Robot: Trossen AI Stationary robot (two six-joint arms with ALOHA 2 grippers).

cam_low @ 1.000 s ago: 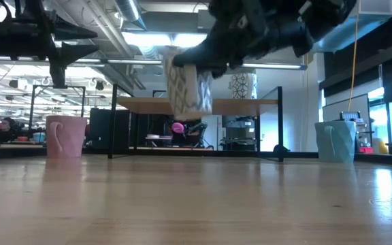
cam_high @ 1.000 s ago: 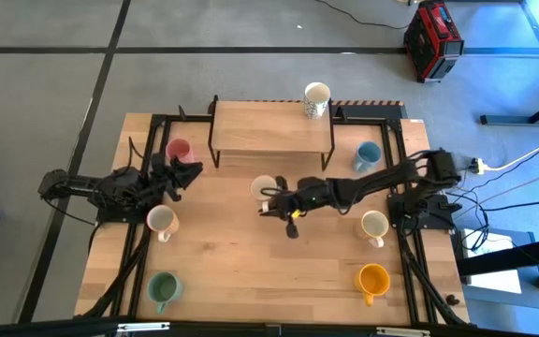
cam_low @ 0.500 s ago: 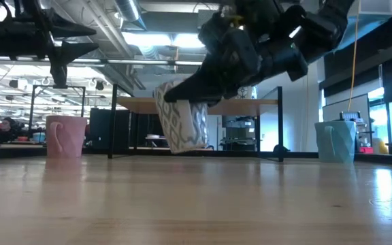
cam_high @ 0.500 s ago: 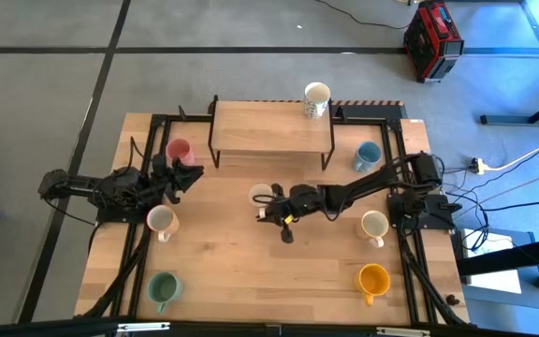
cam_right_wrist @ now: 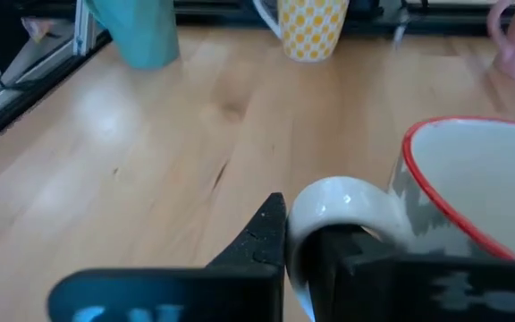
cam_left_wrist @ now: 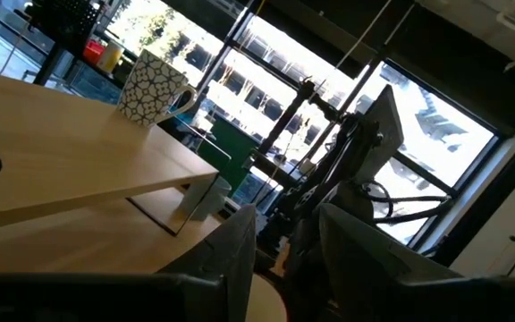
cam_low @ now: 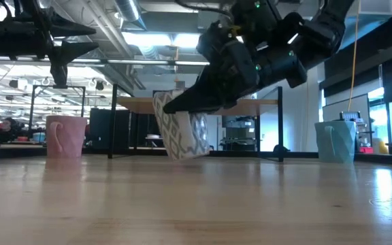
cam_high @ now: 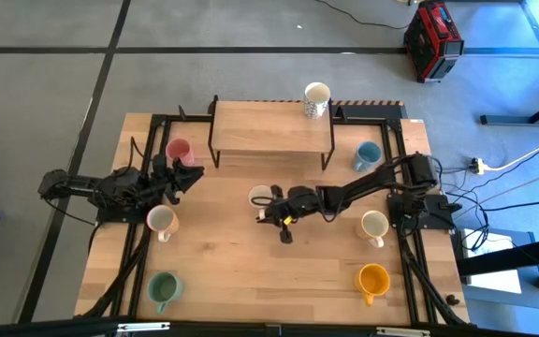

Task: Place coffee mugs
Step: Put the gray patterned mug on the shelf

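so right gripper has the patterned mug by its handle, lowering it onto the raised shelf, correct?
Not the shelf. The right gripper does hold the patterned mug by its handle, but the low view shows the mug tilted, low over the table, in front of the shelf.

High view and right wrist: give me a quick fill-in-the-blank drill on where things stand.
1. The right claw is shut on the patterned mug's ____.
2. That mug has a ____ rim.
3. The mug on the shelf stands at its far-____ corner in the high view.

Missing words: handle; red; right
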